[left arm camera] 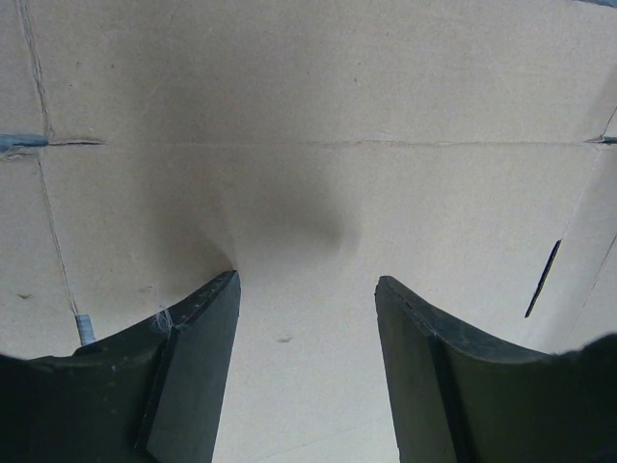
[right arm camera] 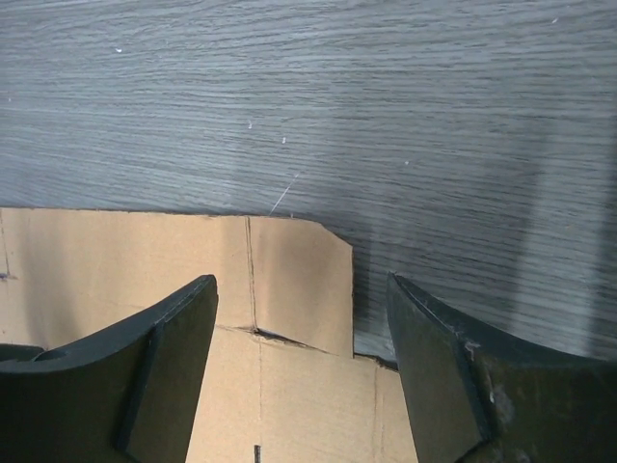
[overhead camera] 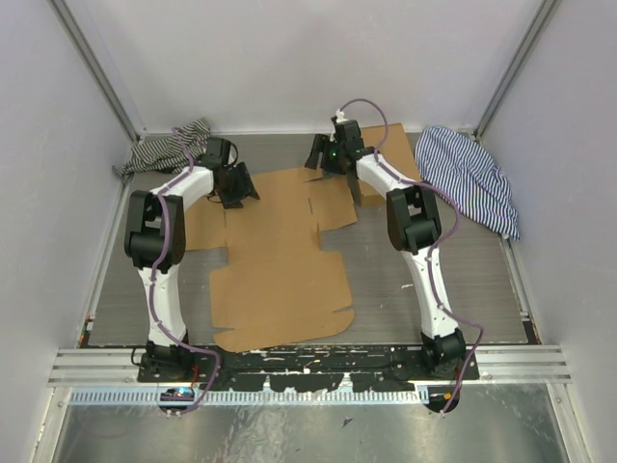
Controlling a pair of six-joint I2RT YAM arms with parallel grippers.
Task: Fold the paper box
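Judged light and easily creased, the paper box (overhead camera: 280, 251) is best taken by the flap (right arm camera: 289, 265) between the fingers (right arm camera: 164, 367) of the right gripper (right arm camera: 301, 282), which, like the left gripper (left arm camera: 307, 282), is held wide open and empty.

Left gripper (left arm camera: 307, 282) held low, jaws spread, right gripper (right arm camera: 301, 282) likewise, both empty

Flat brown die-cut cardboard sheet (overhead camera: 280, 260): left flap partly under white left arm (overhead camera: 162, 299), right side partly behind right arm (overhead camera: 424, 280). Left wrist view: sheet overruns all edges. Black fingers (right arm camera: 164, 367) cropped at bottom, both wrist views.
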